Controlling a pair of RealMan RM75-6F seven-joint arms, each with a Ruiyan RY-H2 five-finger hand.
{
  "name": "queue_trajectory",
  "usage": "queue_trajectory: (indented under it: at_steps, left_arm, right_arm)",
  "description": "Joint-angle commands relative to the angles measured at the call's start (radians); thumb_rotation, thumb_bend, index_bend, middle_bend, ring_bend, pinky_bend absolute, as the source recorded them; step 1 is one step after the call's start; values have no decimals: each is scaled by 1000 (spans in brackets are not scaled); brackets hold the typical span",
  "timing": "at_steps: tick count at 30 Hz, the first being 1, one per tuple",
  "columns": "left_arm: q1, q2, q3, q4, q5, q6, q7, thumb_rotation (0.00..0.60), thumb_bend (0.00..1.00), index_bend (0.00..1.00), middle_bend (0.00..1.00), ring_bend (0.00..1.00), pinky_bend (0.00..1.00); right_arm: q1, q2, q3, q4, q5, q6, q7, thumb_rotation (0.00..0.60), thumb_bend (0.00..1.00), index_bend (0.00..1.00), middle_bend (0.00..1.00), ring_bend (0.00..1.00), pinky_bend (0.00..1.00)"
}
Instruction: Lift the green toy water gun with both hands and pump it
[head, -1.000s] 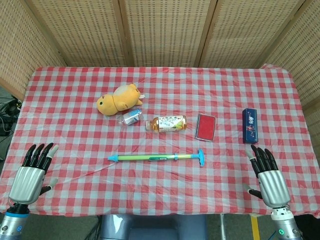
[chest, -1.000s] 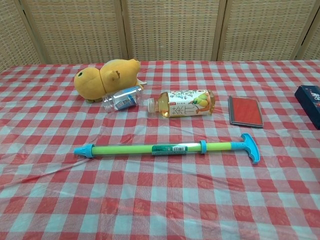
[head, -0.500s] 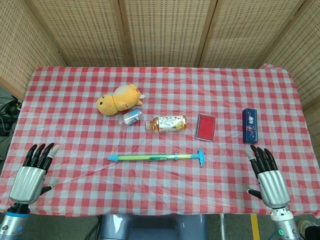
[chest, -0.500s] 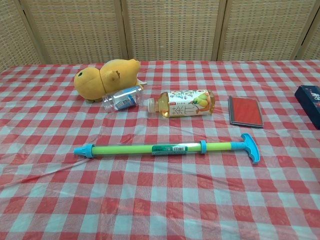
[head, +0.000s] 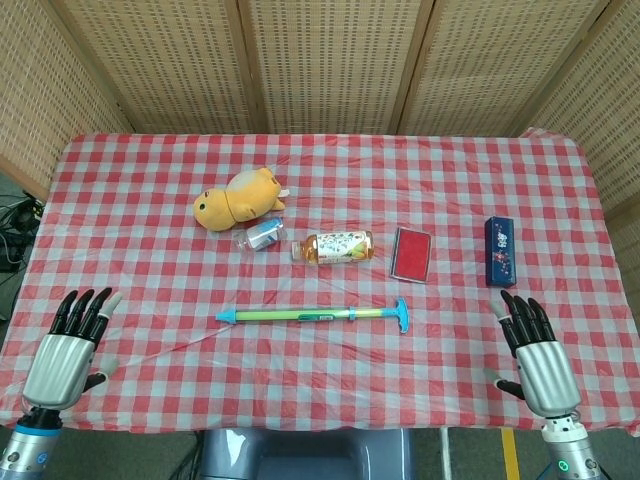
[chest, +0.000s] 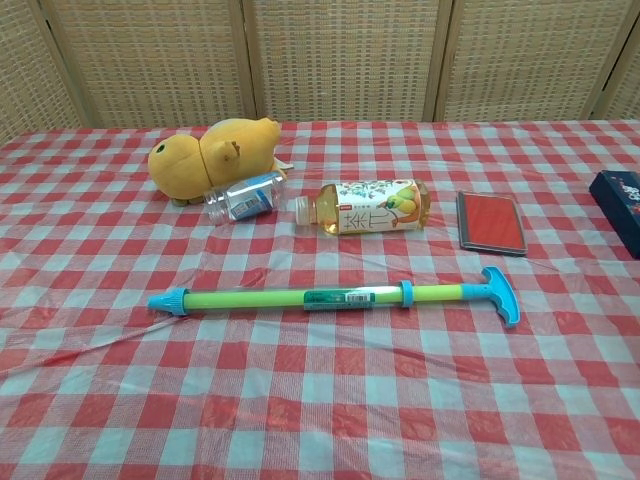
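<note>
The green toy water gun (head: 312, 315) (chest: 330, 296) lies flat on the checked cloth, blue nozzle to the left and blue T-handle (chest: 500, 294) to the right. My left hand (head: 66, 350) hovers at the front left corner, fingers spread, holding nothing, far left of the nozzle. At the front right my right hand (head: 536, 357) is likewise spread and empty, well right of the handle. Neither hand shows in the chest view.
Behind the gun lie a yellow plush toy (head: 237, 198), a small clear bottle (head: 259, 235), a tea bottle (head: 335, 247), a red flat case (head: 411, 253) and a dark blue box (head: 499, 250). Wicker screens stand behind the table (head: 320, 160).
My left hand has shifted slightly toward the near edge and to the right. The water gun and right hand have not moved.
</note>
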Motion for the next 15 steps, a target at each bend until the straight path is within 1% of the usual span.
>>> queue_trajectory:
  at_steps: [1, 6, 15]
  left_arm:
    - [-1, -5, -2, 3, 3, 3, -2, 600, 143, 0, 0, 0, 0]
    - [-1, -25, -7, 9, 14, 18, -2, 600, 143, 3, 0, 0, 0]
    - [-27, -64, -25, -13, 0, -20, 50, 600, 144, 33, 0, 0, 0]
  right_arm:
    - [1, 0, -1, -2, -1, -1, -1, 600, 135, 0, 0, 0, 0]
    - [0, 1, -3, -5, -4, 0, -2, 600, 135, 0, 0, 0, 0]
    - [0, 3, -4, -7, -2, -5, 4, 600, 135, 0, 0, 0, 0]
